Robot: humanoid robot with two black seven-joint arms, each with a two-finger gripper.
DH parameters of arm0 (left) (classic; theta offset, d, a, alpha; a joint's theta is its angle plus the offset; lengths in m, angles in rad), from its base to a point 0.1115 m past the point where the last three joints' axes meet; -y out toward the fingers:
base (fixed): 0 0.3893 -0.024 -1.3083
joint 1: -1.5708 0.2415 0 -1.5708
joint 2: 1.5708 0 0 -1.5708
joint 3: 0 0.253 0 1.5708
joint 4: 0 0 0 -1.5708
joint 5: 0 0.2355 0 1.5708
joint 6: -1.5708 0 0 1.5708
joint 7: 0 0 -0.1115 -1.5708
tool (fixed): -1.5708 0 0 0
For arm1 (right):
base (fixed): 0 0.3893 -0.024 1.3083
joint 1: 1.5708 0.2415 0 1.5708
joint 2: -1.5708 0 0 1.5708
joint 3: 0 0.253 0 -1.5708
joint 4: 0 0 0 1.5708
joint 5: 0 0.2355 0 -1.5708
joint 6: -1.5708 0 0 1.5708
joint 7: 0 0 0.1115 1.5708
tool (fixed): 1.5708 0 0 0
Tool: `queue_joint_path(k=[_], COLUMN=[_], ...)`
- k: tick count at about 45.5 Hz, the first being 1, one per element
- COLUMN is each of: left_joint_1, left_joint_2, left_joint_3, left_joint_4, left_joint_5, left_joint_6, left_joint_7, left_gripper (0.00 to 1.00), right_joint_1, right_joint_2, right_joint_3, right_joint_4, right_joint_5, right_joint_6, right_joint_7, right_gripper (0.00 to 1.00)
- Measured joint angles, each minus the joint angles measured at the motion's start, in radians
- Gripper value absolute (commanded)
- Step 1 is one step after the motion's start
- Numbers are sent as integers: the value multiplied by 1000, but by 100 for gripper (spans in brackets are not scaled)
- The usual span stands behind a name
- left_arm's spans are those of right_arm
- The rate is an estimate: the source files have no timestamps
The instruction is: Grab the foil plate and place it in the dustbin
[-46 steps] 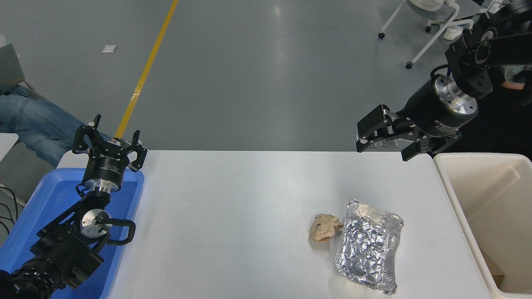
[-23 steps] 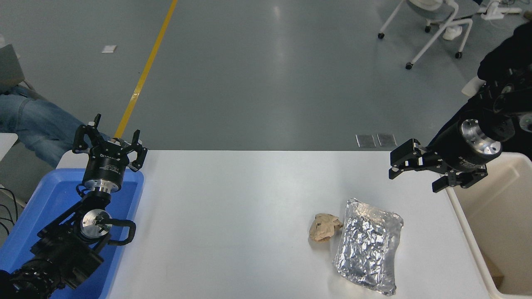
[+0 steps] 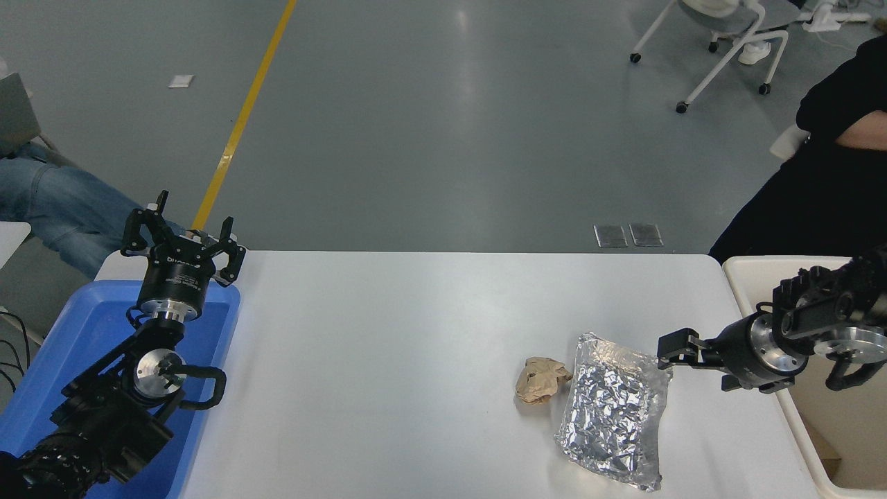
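Foil plate [image 3: 613, 411], lower right of frame, flat on white table [image 3: 388, 346] beside dustbin [image 3: 762, 277]; right gripper [image 3: 675, 346], jaws apart and empty, at its upper-right corner for grasping; left gripper [image 3: 181, 235] parked.

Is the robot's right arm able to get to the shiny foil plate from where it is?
Probably yes. The right pincer sits right at the foil plate's far right corner, and nothing lies between them. The brown paper wad is on the plate's other side, out of the way.
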Motion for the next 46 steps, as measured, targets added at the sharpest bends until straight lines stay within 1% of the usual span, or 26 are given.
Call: queue_joint_path(k=[18, 24, 25, 29, 32, 42, 44, 46], left_joint_1=[0, 0, 0, 0, 0, 0, 0, 0], left_joint_2=[0, 0, 0, 0, 0, 0, 0, 0], left_joint_3=[0, 0, 0, 0, 0, 0, 0, 0], left_joint_4=[0, 0, 0, 0, 0, 0, 0, 0], left_joint_5=[0, 0, 0, 0, 0, 0, 0, 0], left_joint_6=[0, 0, 0, 0, 0, 0, 0, 0], left_joint_7=[0, 0, 0, 0, 0, 0, 0, 0], left_gripper=[99, 99, 99, 99, 99, 99, 99, 99], right_joint_1=[-208, -249, -256, -270, -280, -294, -296, -297], right_joint_2=[12, 14, 14, 14, 15, 16, 16, 16], right_joint_3=[109, 128, 131, 138, 141, 145, 144, 144], right_joint_4=[-101, -126, -130, -139, -144, -152, -152, -153], right_joint_5=[0, 1, 1, 1, -2, -11, -11, -12], right_joint_6=[-119, -145, -151, -166, -181, -211, -214, -217], right_joint_7=[0, 1, 1, 2, 3, 7, 7, 8], right_gripper=[100, 97, 91, 84, 72, 17, 12, 11])
